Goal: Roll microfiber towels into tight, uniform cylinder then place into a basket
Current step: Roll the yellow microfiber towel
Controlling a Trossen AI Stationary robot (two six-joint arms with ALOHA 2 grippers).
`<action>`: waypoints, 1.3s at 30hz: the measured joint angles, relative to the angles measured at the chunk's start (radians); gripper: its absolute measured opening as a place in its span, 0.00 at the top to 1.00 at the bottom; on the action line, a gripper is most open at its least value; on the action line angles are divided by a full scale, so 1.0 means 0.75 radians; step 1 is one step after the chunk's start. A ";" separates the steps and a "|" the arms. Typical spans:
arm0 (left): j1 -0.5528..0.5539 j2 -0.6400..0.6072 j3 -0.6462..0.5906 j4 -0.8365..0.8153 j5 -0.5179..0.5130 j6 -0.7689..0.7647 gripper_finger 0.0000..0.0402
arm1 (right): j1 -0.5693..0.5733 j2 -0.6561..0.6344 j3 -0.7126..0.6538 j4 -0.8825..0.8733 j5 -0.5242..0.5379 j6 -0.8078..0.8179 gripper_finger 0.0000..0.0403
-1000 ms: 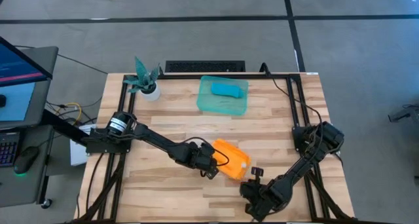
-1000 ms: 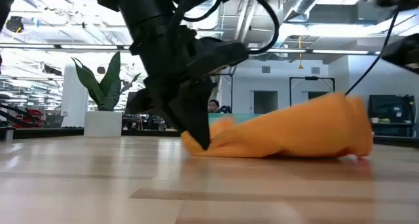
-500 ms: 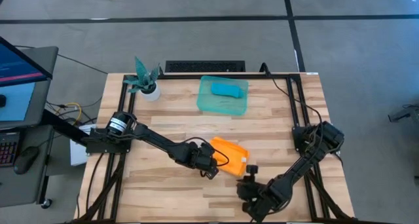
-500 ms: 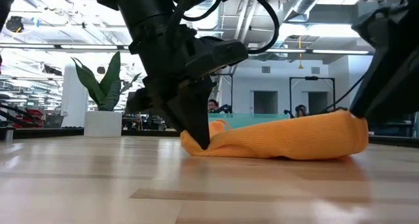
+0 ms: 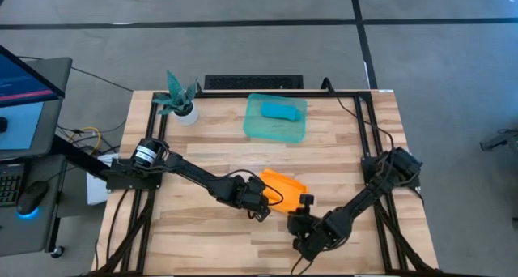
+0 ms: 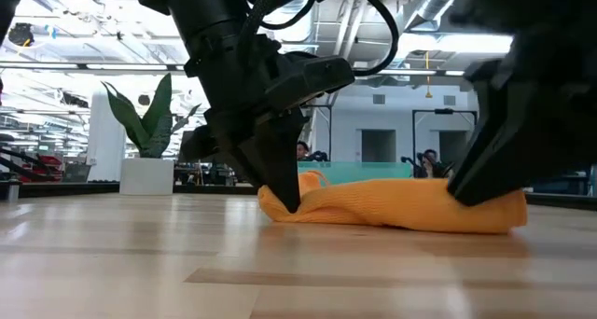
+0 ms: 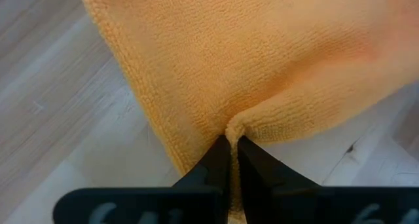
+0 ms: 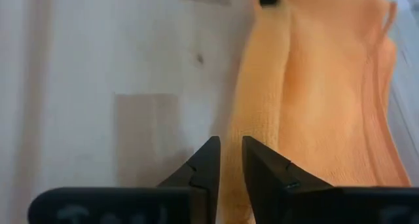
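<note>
1. Seen from above, the orange towel (image 5: 281,189) lies just below frame centre, the left gripper (image 5: 261,210) at its lower-left edge, the right gripper (image 5: 301,212) at its lower-right. The turquoise towel (image 5: 282,109) already sits in the basket (image 5: 261,129), upper centre.
2. At table height the cloth sags flat between both tools; soft, light, floppy, I'd judge.
3. The left wrist shows fingers (image 7: 208,169) pinched shut on a fold.
4. The right wrist shows fingers (image 8: 204,164) narrowly parted at the hem, gripping nothing. Edges look the best hold.
</note>
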 joint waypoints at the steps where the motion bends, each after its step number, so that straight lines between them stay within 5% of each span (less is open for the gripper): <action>1: 0.000 0.000 0.000 0.000 0.000 0.000 0.98 | -0.008 0.001 -0.013 -0.003 0.001 0.022 0.79; 17: 0.000 0.000 0.001 -0.002 0.001 0.000 0.98 | -0.098 0.002 -0.025 -0.242 0.104 0.430 0.82; 39: 0.000 0.000 0.001 0.007 -0.023 0.074 0.98 | -0.121 0.002 -0.036 -0.218 0.030 0.446 0.82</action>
